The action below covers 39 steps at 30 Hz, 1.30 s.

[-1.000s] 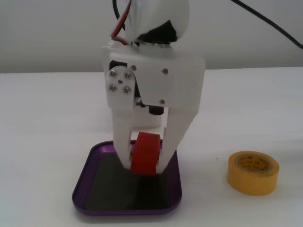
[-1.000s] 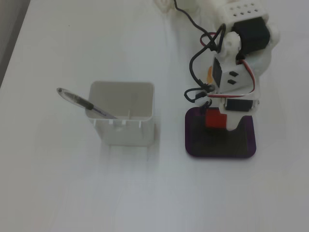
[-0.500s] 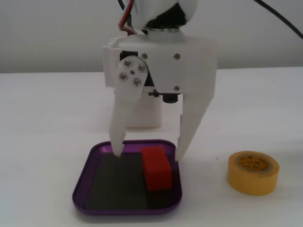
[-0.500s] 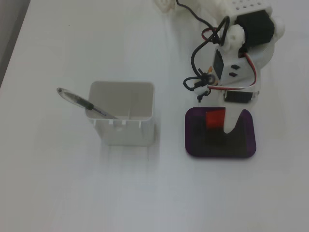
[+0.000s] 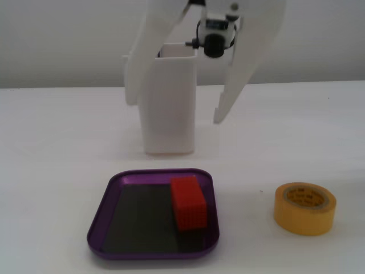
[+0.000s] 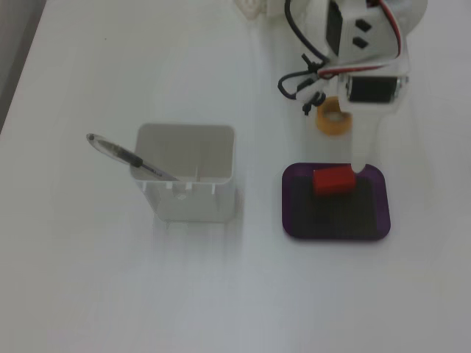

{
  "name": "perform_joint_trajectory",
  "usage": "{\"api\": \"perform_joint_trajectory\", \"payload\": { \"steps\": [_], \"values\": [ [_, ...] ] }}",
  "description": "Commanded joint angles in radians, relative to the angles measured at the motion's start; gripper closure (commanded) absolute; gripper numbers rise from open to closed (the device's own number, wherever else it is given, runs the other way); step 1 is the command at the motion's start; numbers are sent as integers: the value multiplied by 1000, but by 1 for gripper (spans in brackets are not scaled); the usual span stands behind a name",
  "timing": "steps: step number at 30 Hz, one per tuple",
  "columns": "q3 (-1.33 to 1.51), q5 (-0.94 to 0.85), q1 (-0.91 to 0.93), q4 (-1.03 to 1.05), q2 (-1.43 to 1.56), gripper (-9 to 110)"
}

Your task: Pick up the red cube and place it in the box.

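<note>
The red cube lies flat on the dark floor of the box, the shallow purple tray that serves as landmark here, and nothing touches it. In the low fixed view it sits in the tray's right half, close to the right rim; in the fixed view from above the same cube rests in the part of the box nearest the arm, close to that rim. The gripper hangs well above the tray, empty, its two white fingers spread wide apart with clear air between them and the cube below. One finger crosses in front of the tall white container standing behind the tray; the other, pointed finger comes down to the right of it. Seen from above, the arm reaches in from the top edge, a finger tip ending just over the tray's near rim beside the cube. A yellow tape roll stands on the white table to the right of the tray in the low view. From above, the white container stands left of the tray with a pen leaning out of it.
</note>
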Motion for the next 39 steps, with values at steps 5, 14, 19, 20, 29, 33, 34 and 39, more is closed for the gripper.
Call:
{"api": "perform_joint_trajectory", "payload": {
  "steps": [5,14,19,20,29,33,34,39],
  "values": [
    [314,-2,3,-2,437,75],
    [696,-2,6,-26,874,75],
    [962,-3,6,-112,1088,75],
    [1023,-3,9,-133,1131,75],
    [1608,-89,110,-370,1499,75],
    [1835,-92,110,-468,1674,75],
    [1882,-92,110,-489,1713,75],
    [2013,-92,110,-549,1878,75]
  ]
}}
